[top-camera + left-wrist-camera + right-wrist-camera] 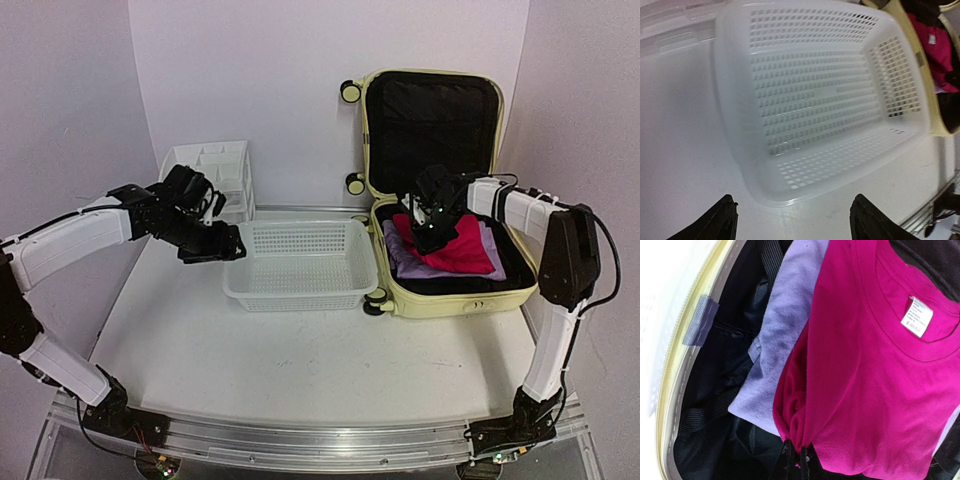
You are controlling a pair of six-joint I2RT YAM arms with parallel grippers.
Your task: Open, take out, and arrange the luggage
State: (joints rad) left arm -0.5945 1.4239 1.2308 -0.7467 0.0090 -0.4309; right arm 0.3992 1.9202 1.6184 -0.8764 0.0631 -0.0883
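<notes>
The pale yellow luggage [445,300] lies open at the right, its lid [432,125] standing against the back wall. Inside it a magenta T-shirt [462,247] [880,390] lies on a lilac garment [420,268] [780,350]. My right gripper [428,232] [796,456] is shut on a bunched fold at the magenta T-shirt's edge. Over the table, just left of the white mesh basket [300,262] [820,100], hovers my left gripper [215,248] [792,220]. It is open with nothing between its fingers.
A white plastic drawer unit [222,172] stands at the back left behind the left arm. The basket holds nothing and touches the luggage's left side. Black lining and straps [715,405] show in the luggage beside the clothes.
</notes>
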